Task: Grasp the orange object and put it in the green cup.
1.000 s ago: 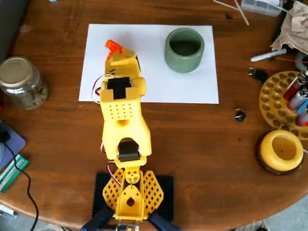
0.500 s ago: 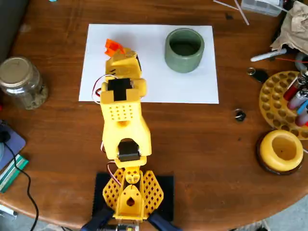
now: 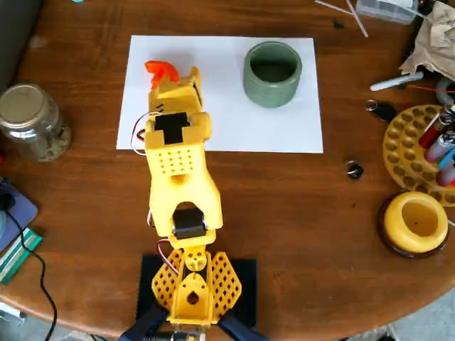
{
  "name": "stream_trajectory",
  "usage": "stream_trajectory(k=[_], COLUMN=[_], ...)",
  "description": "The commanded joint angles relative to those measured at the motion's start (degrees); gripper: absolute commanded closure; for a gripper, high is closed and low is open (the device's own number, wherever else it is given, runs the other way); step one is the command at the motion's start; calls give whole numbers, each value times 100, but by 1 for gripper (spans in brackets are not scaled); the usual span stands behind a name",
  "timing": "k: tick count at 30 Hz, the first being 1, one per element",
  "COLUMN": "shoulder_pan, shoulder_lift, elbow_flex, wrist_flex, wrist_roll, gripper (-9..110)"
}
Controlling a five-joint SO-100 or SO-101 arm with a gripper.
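The claw [image 3: 169,77] of the yellow plastic arm sits over the white sheet of paper [image 3: 284,128], and the arm's own body hides its tips from the overhead camera, so I cannot tell whether the fingers are apart, together or clamped on anything. The small, lumpy, bright orange plastic piece [image 3: 159,69] peeks out at the claw's far-left edge, touching or just beside it, well to the left of the squat, thick-walled, sage green cup [image 3: 273,73] on the same sheet.

If the piece is only pinched at one corner, or merely nudged, it could slip free or skid across the smooth paper when the arm lifts. A sideways swing toward the green cup may also clip its thick rim and push it, since the cup stands loose.

The round brown wooden tabletop [image 3: 306,213] carries clutter around the cup: a clear glass jar [image 3: 30,121] far to its left, a yellow round holder on a dark base [image 3: 416,224] and a yellow perforated rack of pens [image 3: 423,145] to its right, near the tabletop's edge.
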Motion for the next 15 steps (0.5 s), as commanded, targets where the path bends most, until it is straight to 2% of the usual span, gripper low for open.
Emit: stream_trajectory(k=[1,6,13,15], shoulder_pan=[-79,-105,-88,-114], shoulder_lift=[-158,-369,-378,-404], elbow_flex=[-343,-413,-439,-439], wrist_flex=[-105,-316,-334,-334], wrist_roll=[-9,-18,-53,-26], gripper=[82,83,102,102])
